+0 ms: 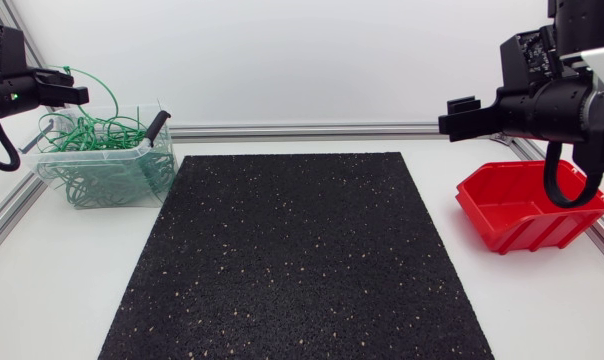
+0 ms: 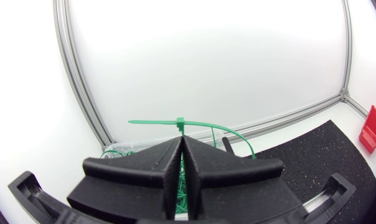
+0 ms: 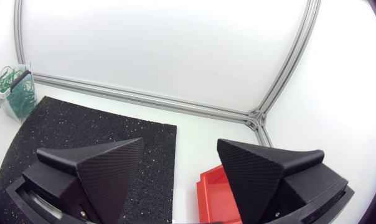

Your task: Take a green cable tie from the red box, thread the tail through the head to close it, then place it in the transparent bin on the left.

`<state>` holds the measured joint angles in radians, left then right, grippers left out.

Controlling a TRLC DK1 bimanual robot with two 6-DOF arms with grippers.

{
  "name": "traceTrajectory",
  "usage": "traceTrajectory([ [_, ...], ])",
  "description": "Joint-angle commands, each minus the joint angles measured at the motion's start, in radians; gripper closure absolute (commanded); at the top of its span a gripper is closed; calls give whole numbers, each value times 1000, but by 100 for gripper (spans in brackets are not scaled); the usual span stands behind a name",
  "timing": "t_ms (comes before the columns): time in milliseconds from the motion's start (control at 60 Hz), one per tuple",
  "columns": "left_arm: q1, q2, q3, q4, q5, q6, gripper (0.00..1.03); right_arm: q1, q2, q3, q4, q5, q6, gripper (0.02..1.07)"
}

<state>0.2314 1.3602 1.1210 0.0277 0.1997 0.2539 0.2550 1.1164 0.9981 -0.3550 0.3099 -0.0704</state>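
Observation:
My left gripper (image 1: 79, 95) hangs above the transparent bin (image 1: 102, 153) at the far left, shut on a green cable tie (image 1: 70, 70). In the left wrist view the tie (image 2: 203, 126) is a closed loop ahead of the pressed-together fingertips (image 2: 182, 149), with its tail through the head and sticking out sideways. The bin holds a tangle of several green ties (image 1: 97, 135). My right gripper (image 1: 464, 110) is raised at the right, beside and above the red box (image 1: 530, 207). Its fingers (image 3: 101, 168) stand wide apart with nothing between them, the red box (image 3: 214, 191) below.
A black speckled mat (image 1: 302, 250) covers the middle of the table. A short dark piece (image 1: 159, 124) leans on the bin's right rim. Aluminium rails (image 1: 302, 131) run along the back and side edges.

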Motion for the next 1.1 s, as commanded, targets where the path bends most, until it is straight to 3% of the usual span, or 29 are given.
traceTrajectory([
  [0,13,17,39,20,-9,22,100,-5,-49,-29,13,-18,-22,6],
  [183,17,45,46,64,-45,42,96,-16,-116,-36,13,-38,-12,6],
  [300,17,91,79,77,-69,45,75,-16,-159,-47,7,-38,-14,6],
  [400,17,145,115,106,-106,50,70,-17,-185,-65,-1,-38,-16,6],
  [483,16,200,149,100,-123,50,36,-16,-214,-84,-4,-37,-17,6],
  [550,13,226,151,124,-132,50,2,-16,-250,-102,-6,-37,-25,6],
  [900,0,171,36,181,-146,48,3,-37,-452,-202,25,-37,-54,6],
  [1083,-15,89,-72,232,-163,45,3,-102,-550,-308,108,-49,-100,6],
])
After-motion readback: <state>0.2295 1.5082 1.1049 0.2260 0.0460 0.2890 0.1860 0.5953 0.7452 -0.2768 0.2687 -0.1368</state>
